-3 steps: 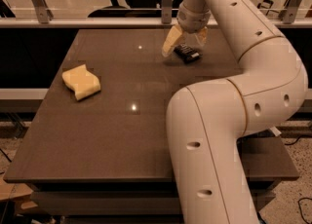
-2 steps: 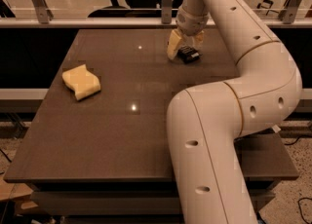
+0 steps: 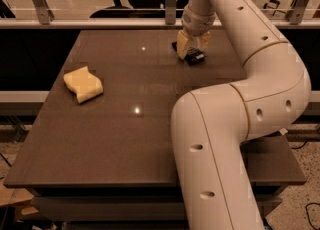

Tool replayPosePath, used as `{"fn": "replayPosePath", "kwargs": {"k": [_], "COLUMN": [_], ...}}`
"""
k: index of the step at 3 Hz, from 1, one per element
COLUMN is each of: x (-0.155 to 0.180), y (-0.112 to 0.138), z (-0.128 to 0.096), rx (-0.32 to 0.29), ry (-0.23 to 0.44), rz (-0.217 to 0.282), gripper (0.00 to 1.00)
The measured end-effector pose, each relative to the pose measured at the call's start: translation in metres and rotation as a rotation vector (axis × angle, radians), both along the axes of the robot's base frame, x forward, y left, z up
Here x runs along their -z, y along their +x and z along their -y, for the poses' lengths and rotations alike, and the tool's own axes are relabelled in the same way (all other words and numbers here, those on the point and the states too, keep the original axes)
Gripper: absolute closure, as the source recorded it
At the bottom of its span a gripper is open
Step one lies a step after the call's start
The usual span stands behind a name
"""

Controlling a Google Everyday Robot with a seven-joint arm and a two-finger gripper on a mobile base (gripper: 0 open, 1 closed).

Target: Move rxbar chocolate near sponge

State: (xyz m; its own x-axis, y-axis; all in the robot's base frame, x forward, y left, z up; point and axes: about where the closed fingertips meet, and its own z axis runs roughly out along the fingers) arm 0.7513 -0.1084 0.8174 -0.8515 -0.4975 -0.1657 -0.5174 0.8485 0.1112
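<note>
Black rxbar chocolate (image 3: pixel 196 57) well right of and beyond sponge (image 3: pixel 83 84), long axis diagonal; gripper (image 3: pixel 186 52) astride its middle, grip state not discernible; carry leftward toward sponge

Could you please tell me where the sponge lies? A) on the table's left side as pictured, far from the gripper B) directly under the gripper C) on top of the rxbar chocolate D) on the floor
A: the sponge sits on the table toward the picture's left, while the gripper is down at the rxbar chocolate near the far edge.
</note>
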Motion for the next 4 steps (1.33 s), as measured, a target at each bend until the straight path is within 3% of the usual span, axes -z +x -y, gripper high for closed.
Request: {"fn": "replayPosePath", "kwargs": {"k": [4], "x": [-0.0044], "y": [-0.0018], "z": [0.0012], "rx": [0.003], "ry": [-0.001], "rz": [0.0], "gripper": [0.58]}}
